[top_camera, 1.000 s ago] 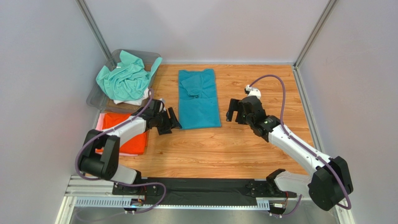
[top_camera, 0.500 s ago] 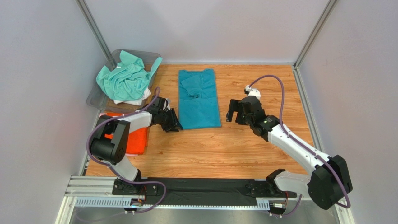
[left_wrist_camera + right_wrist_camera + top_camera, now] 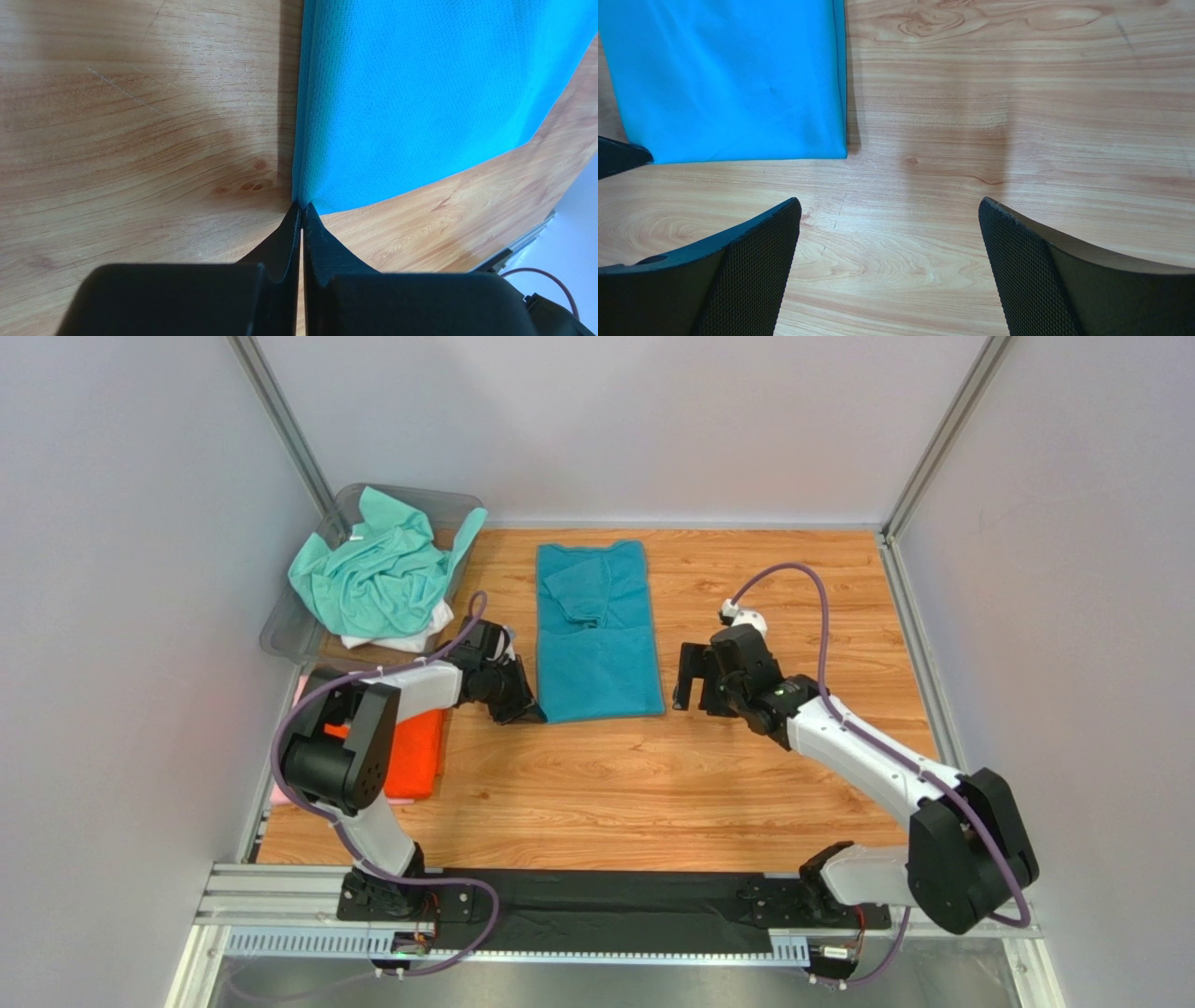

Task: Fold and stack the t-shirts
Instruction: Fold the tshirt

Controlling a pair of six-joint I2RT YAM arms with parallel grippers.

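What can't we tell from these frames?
- Whether the left gripper holds the teal shirt corner: left wrist view, shut fingers cover the contact.
- Pink shirt: top view, orange shirt and left arm cover most.
- White shirt: top view, mint-green shirt buries it in the bin.

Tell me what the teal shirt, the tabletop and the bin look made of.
Teal shirt: probably matte knit fabric; fine mesh weave shows close up. Tabletop: wood or wood-look laminate, satin; grain and knots visible. Bin: clear greyish plastic, judging by its see-through walls.
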